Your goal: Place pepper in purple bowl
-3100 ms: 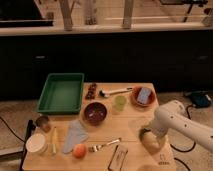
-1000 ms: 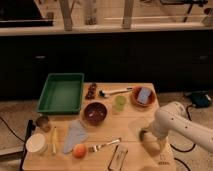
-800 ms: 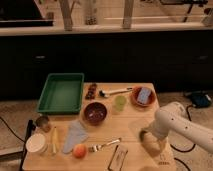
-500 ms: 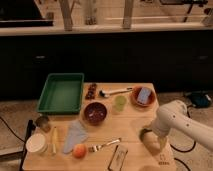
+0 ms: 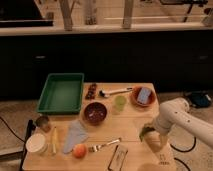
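The purple bowl (image 5: 95, 112) stands near the middle of the wooden table (image 5: 132, 127) and looks empty. A small green pepper (image 5: 144, 131) shows at the table's front right, right at the tip of my gripper (image 5: 149, 135). The gripper hangs down from the white arm (image 5: 177, 117), which reaches in from the right, and it sits low over the table. The gripper hides part of the pepper. The bowl lies well over a hand's width to the left of the gripper and farther back.
A green tray (image 5: 61, 92) is at the back left. A green cup (image 5: 119, 103), an orange bowl with a blue sponge (image 5: 142, 96) and a brush (image 5: 115, 92) lie behind. A fork (image 5: 104, 145), an orange fruit (image 5: 79, 150), a cloth (image 5: 75, 134) and a white bowl (image 5: 36, 143) lie in front.
Almost nothing has changed. The arm and gripper stay over the pepper at the front right, and the objects on the table have not moved.
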{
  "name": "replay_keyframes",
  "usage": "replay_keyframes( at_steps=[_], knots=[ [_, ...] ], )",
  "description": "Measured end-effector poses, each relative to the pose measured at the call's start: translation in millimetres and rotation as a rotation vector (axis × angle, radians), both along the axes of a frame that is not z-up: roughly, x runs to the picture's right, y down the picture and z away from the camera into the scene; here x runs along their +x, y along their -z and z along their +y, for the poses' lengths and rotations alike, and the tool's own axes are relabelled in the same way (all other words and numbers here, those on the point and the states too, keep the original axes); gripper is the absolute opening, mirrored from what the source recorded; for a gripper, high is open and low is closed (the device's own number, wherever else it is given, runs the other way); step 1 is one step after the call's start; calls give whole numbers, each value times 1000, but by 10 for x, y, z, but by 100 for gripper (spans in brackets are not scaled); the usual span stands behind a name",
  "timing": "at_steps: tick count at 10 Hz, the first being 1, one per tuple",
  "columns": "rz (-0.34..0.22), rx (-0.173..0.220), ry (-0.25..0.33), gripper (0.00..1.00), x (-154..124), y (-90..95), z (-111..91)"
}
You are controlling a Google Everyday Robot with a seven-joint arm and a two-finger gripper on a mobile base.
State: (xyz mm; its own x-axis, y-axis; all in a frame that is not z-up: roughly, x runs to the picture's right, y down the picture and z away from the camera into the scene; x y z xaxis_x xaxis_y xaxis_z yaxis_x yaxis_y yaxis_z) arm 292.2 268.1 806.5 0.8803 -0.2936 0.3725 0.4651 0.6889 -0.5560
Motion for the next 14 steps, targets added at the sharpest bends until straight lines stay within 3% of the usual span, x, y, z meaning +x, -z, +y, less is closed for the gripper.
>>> replay_keyframes(
  at_steps=[7,8,14],
  knots=[
    [27,-4,-8,5,74,26,-32],
    [28,-3,-7,1,85,37,-31],
    [24,20,3,0,96,228,-135]
  ],
)
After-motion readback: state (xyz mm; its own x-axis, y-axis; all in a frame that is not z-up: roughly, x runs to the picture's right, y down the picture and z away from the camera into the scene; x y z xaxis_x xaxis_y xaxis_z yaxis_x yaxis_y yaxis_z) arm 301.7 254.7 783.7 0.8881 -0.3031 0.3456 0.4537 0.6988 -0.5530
